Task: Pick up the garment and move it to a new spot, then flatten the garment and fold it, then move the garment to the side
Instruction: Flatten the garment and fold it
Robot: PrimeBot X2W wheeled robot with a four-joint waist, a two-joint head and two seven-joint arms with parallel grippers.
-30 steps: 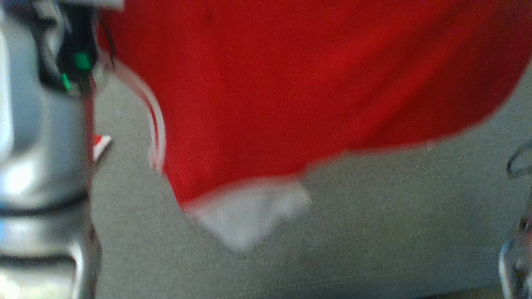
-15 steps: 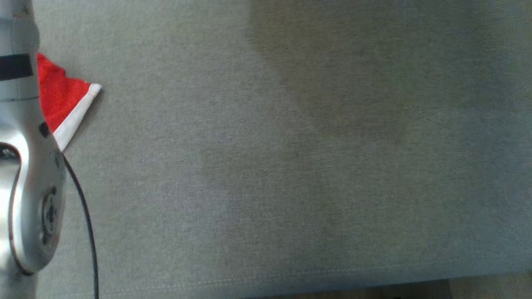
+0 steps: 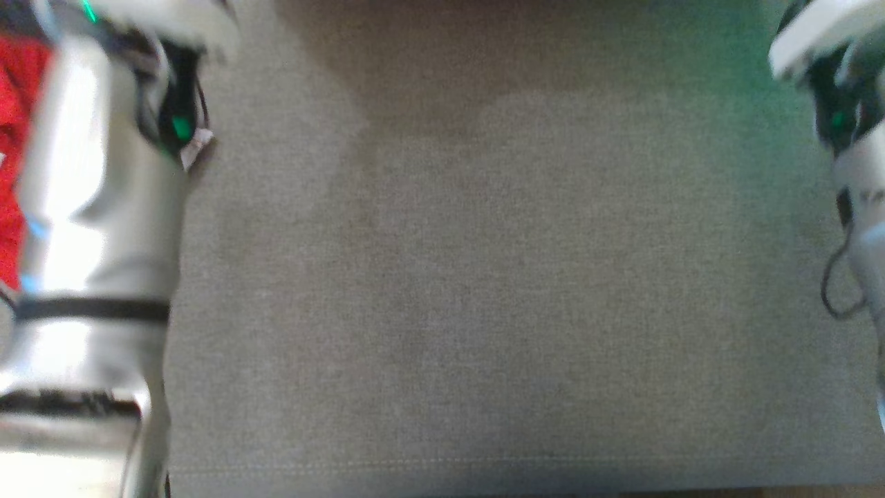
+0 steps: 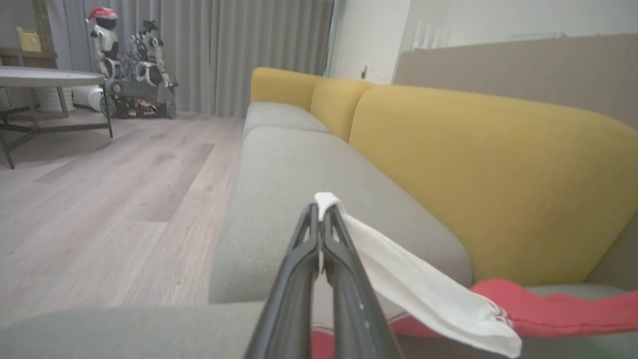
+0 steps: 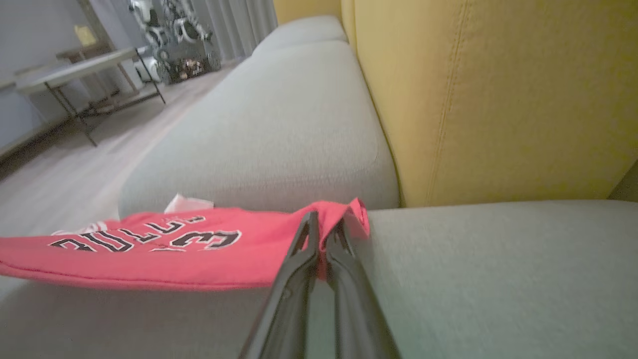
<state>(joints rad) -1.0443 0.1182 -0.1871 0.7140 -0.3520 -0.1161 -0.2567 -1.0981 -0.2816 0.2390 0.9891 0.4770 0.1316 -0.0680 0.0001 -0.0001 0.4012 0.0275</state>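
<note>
The garment is a red jersey with white trim and black lettering. In the left wrist view my left gripper (image 4: 320,212) is shut on its white-trimmed edge (image 4: 413,289), and the red cloth (image 4: 548,309) trails away to the right. My right gripper (image 5: 324,222) is shut on a red edge, and the garment (image 5: 164,249) stretches away to the left just above the grey sofa seat (image 5: 498,269). From the head camera, a strip of another red garment (image 3: 14,138) shows behind my left forearm (image 3: 97,228). My right arm (image 3: 850,131) is at the upper right.
Yellow backrests (image 4: 473,164) rise behind the grey seat cushions (image 3: 484,277). The seat's front edge (image 3: 484,477) runs along the bottom of the head view. Beyond the sofa are a wooden floor (image 4: 99,199), a table (image 4: 45,77) and another robot (image 4: 129,65) by the curtains.
The red garment filled the top of the head view a second ago; now it is out of that view. The picture has shifted, and more of my right arm has come into it.
</note>
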